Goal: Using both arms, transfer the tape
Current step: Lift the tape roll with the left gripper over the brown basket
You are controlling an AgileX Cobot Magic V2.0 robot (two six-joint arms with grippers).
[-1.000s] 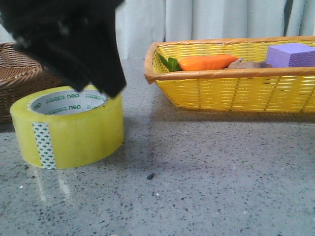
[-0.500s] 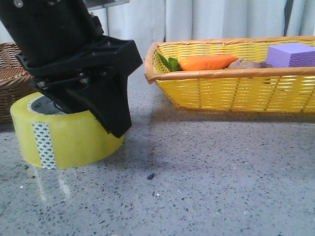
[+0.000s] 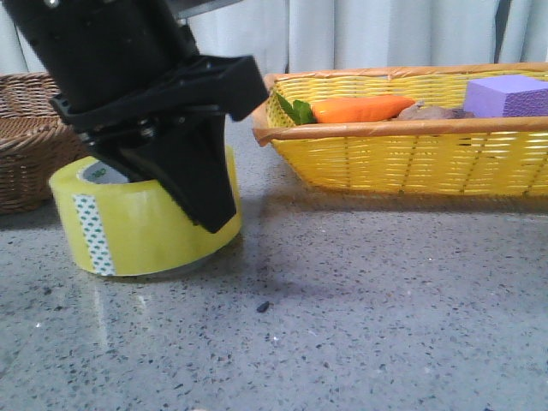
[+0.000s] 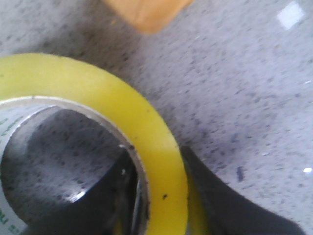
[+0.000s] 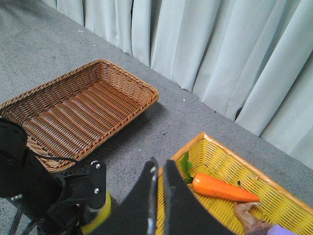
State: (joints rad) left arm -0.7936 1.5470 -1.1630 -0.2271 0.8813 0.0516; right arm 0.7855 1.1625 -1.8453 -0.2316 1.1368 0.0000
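1. Tape (image 3: 141, 227) sits at the left of your front view, tilted and starting to come up off the speckled grey table (image 3: 385, 317), with its white green-dotted end tab (image 3: 92, 234) facing the camera.
2. Your left pincer (image 3: 184, 184) comes down over the roll; in the left wrist view one finger (image 4: 110, 196) is inside the core and the other lies against the outer yellow wall, so it grips the tape's wall between them.
3. Your right pincer (image 5: 159, 181) appears at the bottom centre of the right wrist view, high above the table, its two fingers drawn nearly together with only a thin slit between and nothing held.
4. Behind the tape, at the left edge of the front view, you see a brown wicker basket (image 3: 30, 137).
5. At the upper right stands a yellow basket (image 3: 411, 158) holding an orange carrot (image 3: 360, 109) and a purple block (image 3: 505, 94).
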